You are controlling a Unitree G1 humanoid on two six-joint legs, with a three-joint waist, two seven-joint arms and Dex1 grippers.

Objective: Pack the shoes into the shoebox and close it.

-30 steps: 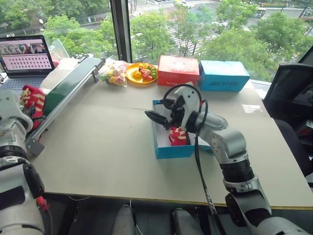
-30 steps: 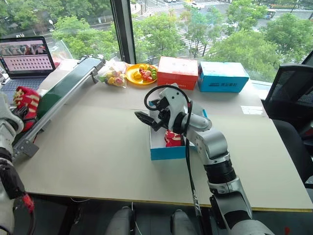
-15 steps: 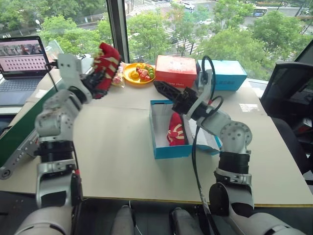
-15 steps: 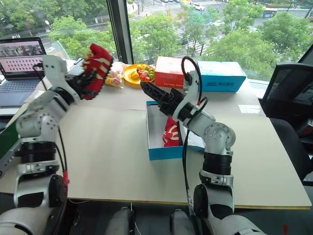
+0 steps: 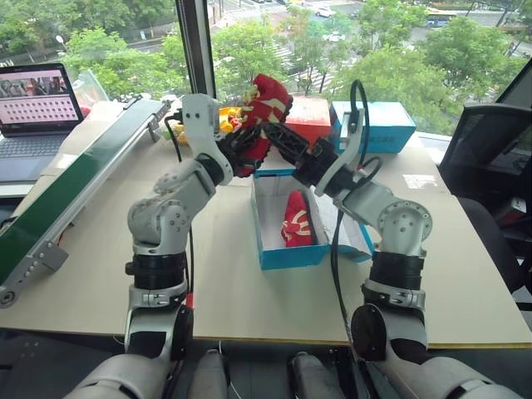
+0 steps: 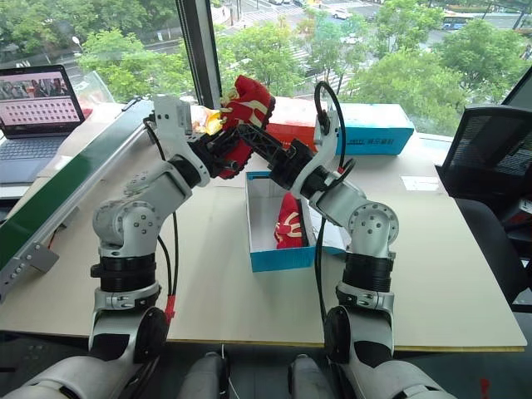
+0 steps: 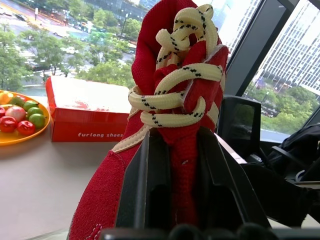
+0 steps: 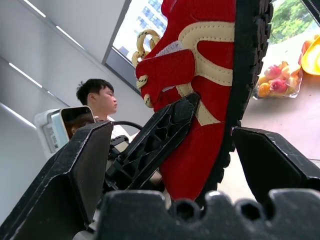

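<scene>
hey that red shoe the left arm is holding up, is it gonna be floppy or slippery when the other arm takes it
The red shoe is probably soft: its fabric upper looks pinched between the left end effector fingers. The ridged dark sole should grip rather than slide. The loose laces may snag on the open right end effector.

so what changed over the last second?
The left pincer, shut on a red shoe, swung from the table's far left edge across to above the blue shoebox. The right pincer rose higher above the box and turned up toward that shoe, jaws open with the shoe between them. The second shoe stays inside the box; the red box and fruit plate are unmoved.
</scene>
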